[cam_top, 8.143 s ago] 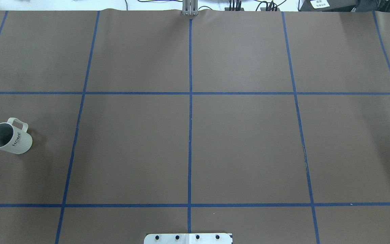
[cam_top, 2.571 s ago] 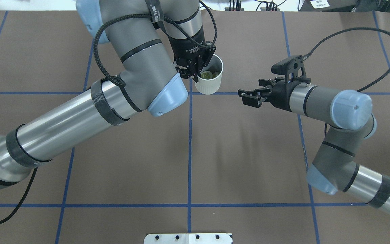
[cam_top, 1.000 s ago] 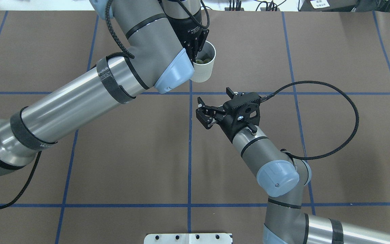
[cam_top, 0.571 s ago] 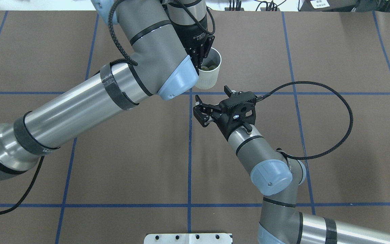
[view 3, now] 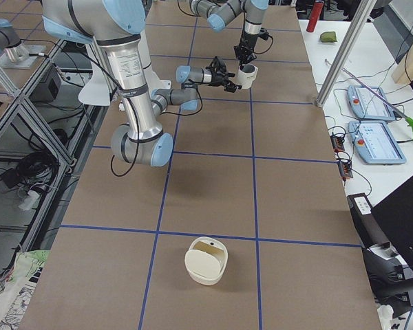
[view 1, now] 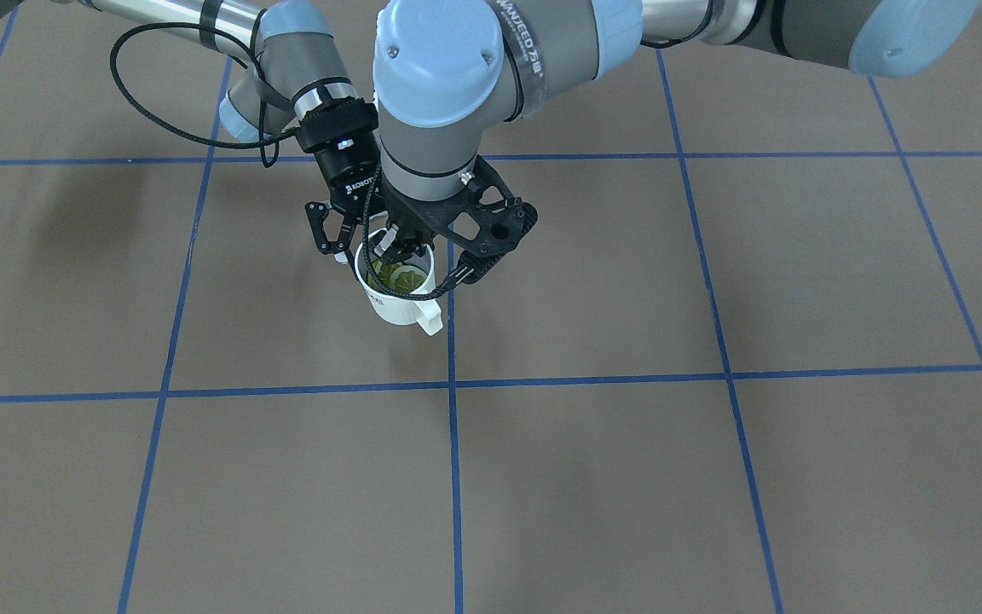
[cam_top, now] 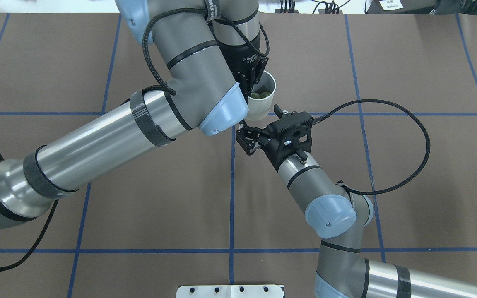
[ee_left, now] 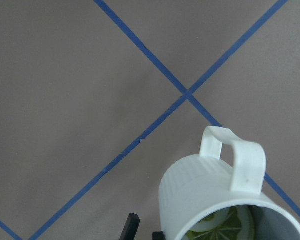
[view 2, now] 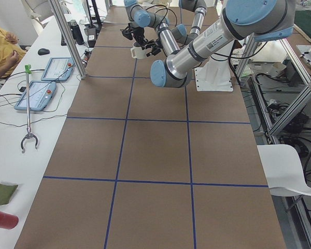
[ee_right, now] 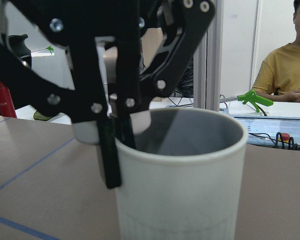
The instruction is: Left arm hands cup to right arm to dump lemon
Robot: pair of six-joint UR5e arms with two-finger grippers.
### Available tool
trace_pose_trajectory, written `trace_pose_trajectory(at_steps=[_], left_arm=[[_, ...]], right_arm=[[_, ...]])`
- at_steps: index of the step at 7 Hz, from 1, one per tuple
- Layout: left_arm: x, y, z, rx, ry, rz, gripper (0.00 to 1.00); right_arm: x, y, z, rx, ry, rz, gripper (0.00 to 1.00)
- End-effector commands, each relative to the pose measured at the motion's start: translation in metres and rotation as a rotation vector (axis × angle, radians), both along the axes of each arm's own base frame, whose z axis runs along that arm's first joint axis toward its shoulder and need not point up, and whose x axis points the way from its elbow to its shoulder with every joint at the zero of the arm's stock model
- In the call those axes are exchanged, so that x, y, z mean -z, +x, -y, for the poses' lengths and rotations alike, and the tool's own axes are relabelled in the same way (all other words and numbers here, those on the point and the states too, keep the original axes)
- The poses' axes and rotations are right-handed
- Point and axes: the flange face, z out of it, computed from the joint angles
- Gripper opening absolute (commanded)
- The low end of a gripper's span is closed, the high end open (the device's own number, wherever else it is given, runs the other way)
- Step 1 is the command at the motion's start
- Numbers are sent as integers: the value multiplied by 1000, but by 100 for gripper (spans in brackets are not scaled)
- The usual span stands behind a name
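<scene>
The left gripper (cam_top: pixel 250 87) is shut on the rim of the off-white cup (cam_top: pixel 262 105) and holds it upright off the table. Yellow-green lemon slices (cam_top: pixel 261 94) lie inside the cup. The front view shows the cup (view 1: pixel 397 300) with its handle turned away from the robot, the lemon (view 1: pixel 398 275) and the left gripper (view 1: pixel 399 247). The right gripper (cam_top: pixel 245 140) is open, level with the cup's wall on the robot's side. It also shows in the front view (view 1: pixel 346 237). The cup (ee_right: pixel 182 175) fills the right wrist view. I cannot tell whether the right fingers touch it.
The table is brown paper with blue tape lines (cam_top: pixel 232 186). An off-white container (view 3: pixel 206 260) stands on it towards the robot's right end. The right arm's black cable (cam_top: pixel 408 124) loops out to the right. Tablets (view 2: pixel 41 93) and a seated person (view 2: pixel 0 46) are beyond the far edge.
The left arm has carried the cup from the left to the middle of the table. The right gripper has closed in on the cup from the side, still open.
</scene>
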Motion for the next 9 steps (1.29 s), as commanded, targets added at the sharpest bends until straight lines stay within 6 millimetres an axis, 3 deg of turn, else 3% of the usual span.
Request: trace_pose_trajectory(at_steps=[1,3,4,9], left_arm=[[-3,3,-3,-6,-4,5,0],[2,-1,-7,-7,6,-7,0],[3,8,-17,-24,6,-9,0],[4,8,-20,-21,2,-13,0]], right_arm=[[-3,-1,2,-15,-2,-6,98],[-3,-1,2,-22,-2,-7,98],[-2,-1,2,-24,-1,-6,98],[-3,0,3,-36,-2,-8,98]])
